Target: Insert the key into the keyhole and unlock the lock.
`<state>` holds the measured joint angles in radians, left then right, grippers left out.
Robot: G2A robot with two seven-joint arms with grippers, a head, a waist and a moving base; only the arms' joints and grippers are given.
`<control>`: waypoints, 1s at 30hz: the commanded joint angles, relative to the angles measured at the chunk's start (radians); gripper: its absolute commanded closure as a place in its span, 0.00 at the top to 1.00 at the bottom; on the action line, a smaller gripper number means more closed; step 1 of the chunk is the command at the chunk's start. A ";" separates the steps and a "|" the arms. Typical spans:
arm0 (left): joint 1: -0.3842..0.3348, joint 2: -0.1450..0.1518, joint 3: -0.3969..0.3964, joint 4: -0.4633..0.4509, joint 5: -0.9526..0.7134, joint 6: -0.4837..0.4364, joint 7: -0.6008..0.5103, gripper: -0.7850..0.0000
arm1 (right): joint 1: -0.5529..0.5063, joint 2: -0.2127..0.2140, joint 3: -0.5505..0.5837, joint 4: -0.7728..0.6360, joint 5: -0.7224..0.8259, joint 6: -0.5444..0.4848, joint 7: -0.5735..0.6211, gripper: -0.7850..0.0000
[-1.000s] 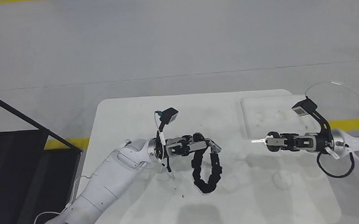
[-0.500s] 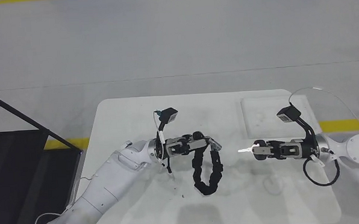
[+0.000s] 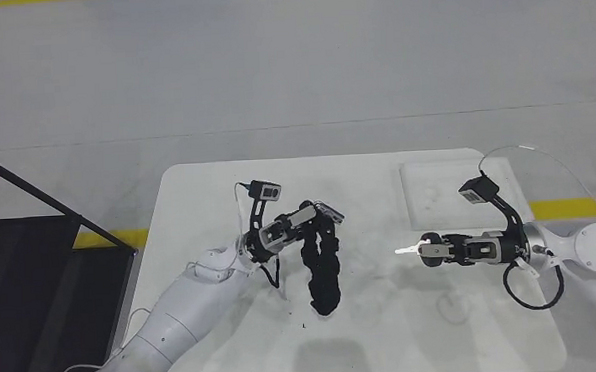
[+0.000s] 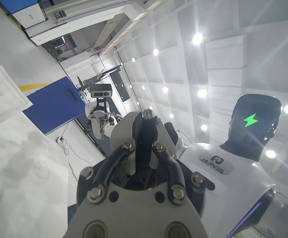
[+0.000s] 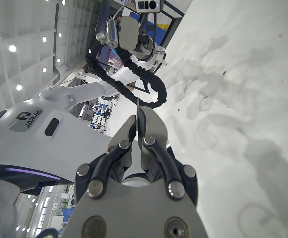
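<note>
overhead, the left gripper [image 3: 319, 213] is clamping the cable lock [image 3: 322, 270] over the table [image 3: 209, 220], well apart from the right gripper [image 3: 428, 248] pinching the key [image 3: 407, 249]. the left wrist's closed fingers [image 4: 122, 135] are hiding what the right wrist view is showing: the keyhole [image 5: 111, 43].

Left gripper [image 3: 323, 212] clamped shut, tilted upward; right gripper [image 3: 424, 249] pinched shut, pointing toward it.
</note>
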<state>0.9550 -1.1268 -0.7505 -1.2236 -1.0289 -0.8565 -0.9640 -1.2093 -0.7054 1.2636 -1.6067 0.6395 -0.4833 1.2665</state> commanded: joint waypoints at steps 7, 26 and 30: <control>0.005 -0.031 -0.022 0.064 -0.055 0.016 -0.016 0.00 | 0.001 -0.028 -0.026 -0.097 -0.163 -0.191 -0.241 0.00; 0.038 -0.041 -0.087 0.105 0.060 -0.054 0.054 0.00 | 0.016 -0.087 -0.116 -0.092 -0.430 -0.358 -0.596 0.00; 0.038 -0.041 -0.087 0.105 0.060 -0.054 0.054 0.00 | 0.012 -0.088 -0.118 -0.095 -0.435 -0.349 -0.604 0.00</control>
<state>0.9934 -1.1678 -0.8371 -1.1186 -0.9690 -0.9100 -0.9100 -1.1943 -0.7930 1.1470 -1.6991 0.2085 -0.8406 0.6690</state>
